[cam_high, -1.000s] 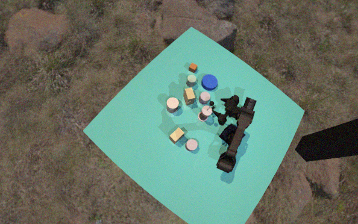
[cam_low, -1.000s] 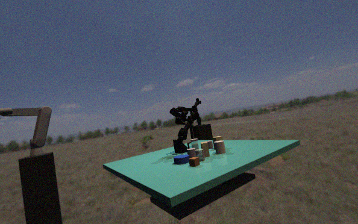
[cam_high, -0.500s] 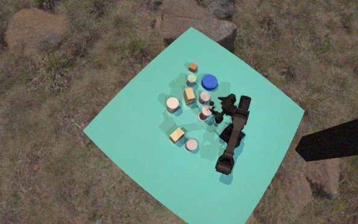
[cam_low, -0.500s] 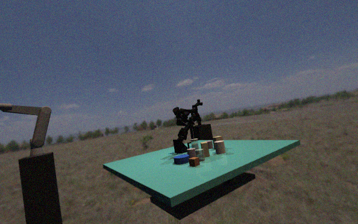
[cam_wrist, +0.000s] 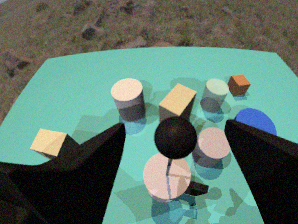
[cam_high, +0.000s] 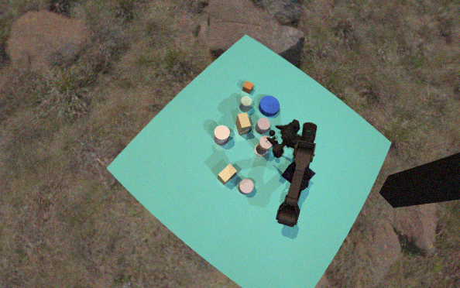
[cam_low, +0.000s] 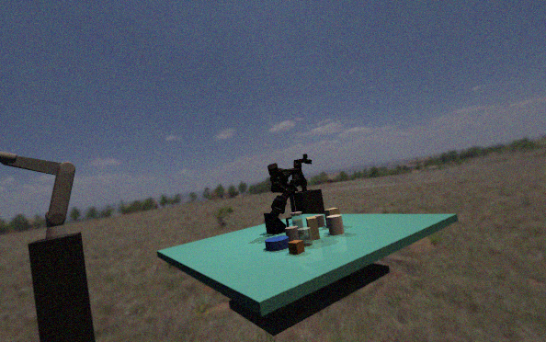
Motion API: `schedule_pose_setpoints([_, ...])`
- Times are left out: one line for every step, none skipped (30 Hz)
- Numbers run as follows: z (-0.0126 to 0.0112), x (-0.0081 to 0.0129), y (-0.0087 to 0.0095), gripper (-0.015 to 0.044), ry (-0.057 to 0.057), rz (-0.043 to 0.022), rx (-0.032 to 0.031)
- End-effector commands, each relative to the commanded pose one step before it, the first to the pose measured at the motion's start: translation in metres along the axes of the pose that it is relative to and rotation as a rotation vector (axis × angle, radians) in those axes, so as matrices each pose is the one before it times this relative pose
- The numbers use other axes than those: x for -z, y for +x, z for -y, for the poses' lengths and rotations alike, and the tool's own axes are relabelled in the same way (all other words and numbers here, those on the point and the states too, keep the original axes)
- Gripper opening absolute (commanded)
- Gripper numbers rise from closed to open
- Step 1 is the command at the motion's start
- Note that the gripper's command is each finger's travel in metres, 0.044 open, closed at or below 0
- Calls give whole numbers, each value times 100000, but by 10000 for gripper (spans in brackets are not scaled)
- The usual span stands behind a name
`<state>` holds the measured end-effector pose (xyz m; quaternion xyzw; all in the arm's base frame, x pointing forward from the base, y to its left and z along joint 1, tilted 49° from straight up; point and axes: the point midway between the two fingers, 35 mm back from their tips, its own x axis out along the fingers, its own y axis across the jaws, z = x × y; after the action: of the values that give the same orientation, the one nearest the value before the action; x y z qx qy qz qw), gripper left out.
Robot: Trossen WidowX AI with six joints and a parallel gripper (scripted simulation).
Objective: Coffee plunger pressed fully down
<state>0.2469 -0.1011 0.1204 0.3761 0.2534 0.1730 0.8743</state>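
Note:
The coffee press [cam_high: 264, 145] [cam_wrist: 166, 177] is a clear glass cylinder with a pale pink lid, standing upright on the teal table [cam_high: 174, 182] [cam_wrist: 73, 90]. Its black round plunger knob [cam_high: 272, 132] [cam_wrist: 174, 137] stands raised on a thin rod above the lid. My gripper [cam_high: 276, 140] [cam_wrist: 176, 127] is open, with one dark finger on each side of the knob at about knob height. In the wrist view a gap shows between each finger and the knob. The arm also shows in the exterior view, too small to show the fingers.
Close around the press stand a pink cylinder [cam_high: 263, 125] [cam_wrist: 213, 144], a tan block [cam_high: 243, 123] [cam_wrist: 177, 100] and a blue disc [cam_high: 269, 105] [cam_wrist: 256, 121]. Farther off are a pale green cylinder [cam_high: 246, 101], an orange cube [cam_high: 248, 86], another pink cylinder [cam_high: 221, 133] and a second tan block [cam_high: 227, 173].

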Motion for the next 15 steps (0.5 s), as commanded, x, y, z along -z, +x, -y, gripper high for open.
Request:
schedule_pose_setpoints([-69, 64, 75, 256, 749, 119, -470])
schedule_pose_setpoints([0, 0, 0, 230, 0, 0, 0])
schedule_pose_setpoints([0, 0, 0, 204, 0, 0, 0])
schedule_pose_setpoints([0, 0, 0, 177, 0, 0, 0])
schedule_pose_setpoints([0, 0, 0, 151, 0, 0, 0])
schedule_pose_setpoints([0, 0, 0, 125, 0, 0, 0])
schedule_pose_setpoints([0, 0, 0, 118, 0, 0, 0])
schedule_pose_setpoints([0, 0, 0, 115, 0, 0, 0])
schedule_pose_setpoints([0, 0, 0, 115, 0, 0, 0])
schedule_pose_setpoints([0, 0, 0, 115, 0, 0, 0])
schedule_pose_setpoints([0, 0, 0, 115, 0, 0, 0])
schedule_pose_setpoints([0, 0, 0, 115, 0, 0, 0])
schedule_pose_setpoints([0, 0, 0, 115, 0, 0, 0])
schedule_pose_setpoints([0, 0, 0, 115, 0, 0, 0])
schedule_pose_setpoints([0, 0, 0, 115, 0, 0, 0])
